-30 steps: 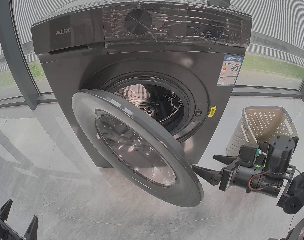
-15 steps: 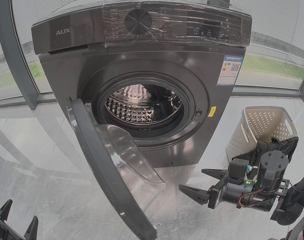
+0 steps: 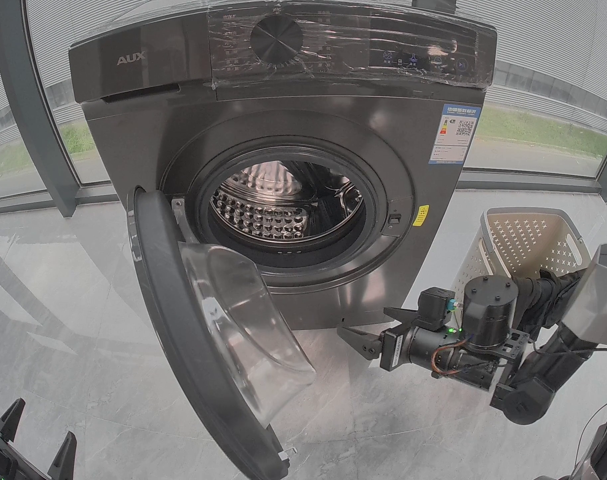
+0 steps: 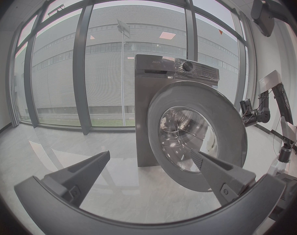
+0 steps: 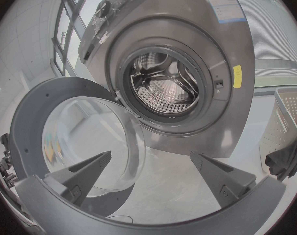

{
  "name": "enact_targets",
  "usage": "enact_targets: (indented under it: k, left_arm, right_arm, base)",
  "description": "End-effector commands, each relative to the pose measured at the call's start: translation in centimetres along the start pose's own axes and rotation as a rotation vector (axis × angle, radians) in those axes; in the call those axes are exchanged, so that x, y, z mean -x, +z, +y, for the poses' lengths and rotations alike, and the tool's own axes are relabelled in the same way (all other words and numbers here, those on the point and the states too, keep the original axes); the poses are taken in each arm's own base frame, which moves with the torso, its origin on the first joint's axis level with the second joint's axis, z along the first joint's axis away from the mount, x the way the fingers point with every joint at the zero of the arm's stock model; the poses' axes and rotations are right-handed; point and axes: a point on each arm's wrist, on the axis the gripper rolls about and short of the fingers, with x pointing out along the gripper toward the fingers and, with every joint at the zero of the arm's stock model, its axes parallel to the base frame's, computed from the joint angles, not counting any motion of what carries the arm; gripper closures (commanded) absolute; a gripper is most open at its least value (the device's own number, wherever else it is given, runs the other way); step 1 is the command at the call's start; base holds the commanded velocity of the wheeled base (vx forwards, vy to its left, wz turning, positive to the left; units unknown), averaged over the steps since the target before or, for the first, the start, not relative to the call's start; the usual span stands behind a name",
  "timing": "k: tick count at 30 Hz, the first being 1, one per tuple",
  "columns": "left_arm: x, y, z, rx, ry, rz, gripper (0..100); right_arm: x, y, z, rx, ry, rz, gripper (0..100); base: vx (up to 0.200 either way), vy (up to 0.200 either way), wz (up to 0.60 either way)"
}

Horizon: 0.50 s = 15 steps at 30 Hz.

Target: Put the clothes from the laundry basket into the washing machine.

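A grey front-loading washing machine (image 3: 283, 101) stands ahead with its round door (image 3: 203, 341) swung wide open to the left and its steel drum (image 3: 283, 205) bare. To its right on the floor sits a beige perforated laundry basket (image 3: 530, 241) with dark clothes (image 3: 550, 295) hanging over its near rim. My right gripper (image 3: 373, 328) is open and empty, low in front of the machine's lower right corner, beside the basket. My left gripper (image 3: 33, 435) is open at the lower left, well clear of the door. The dark clothes (image 5: 285, 157) and basket (image 5: 285, 115) appear in the right wrist view.
Glossy marble floor (image 3: 63, 315) stretches around the machine. Tall windows with dark frames (image 3: 23, 101) stand behind it. The open door juts out over the floor between my two arms.
The door has swung from half open to fully open on the left. My right gripper has let go of its edge and drawn back, then shifted left and down toward the machine.
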Motion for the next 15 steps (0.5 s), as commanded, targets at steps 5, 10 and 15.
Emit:
enact_targets:
  k: [5,10,15]
  left_arm:
    - [0.0,-0.5,0.0,0.001,0.002,0.000,0]
    - [0.0,-0.5,0.0,0.001,-0.001,0.000,0]
    - [0.0,-0.5,0.0,0.001,-0.001,0.000,0]
  right_arm:
    - [-4.6,-2.5,-1.4,-0.006,-0.023,0.055,0]
    - [-5.7,-4.2,-0.3,0.004,0.012,0.089,0]
    - [-6.3,-5.6,1.2,0.018,0.061,0.092,0]
  base:
    - [0.000,0.000,0.00]
    - [0.000,0.000,0.00]
    - [0.000,0.000,0.00]
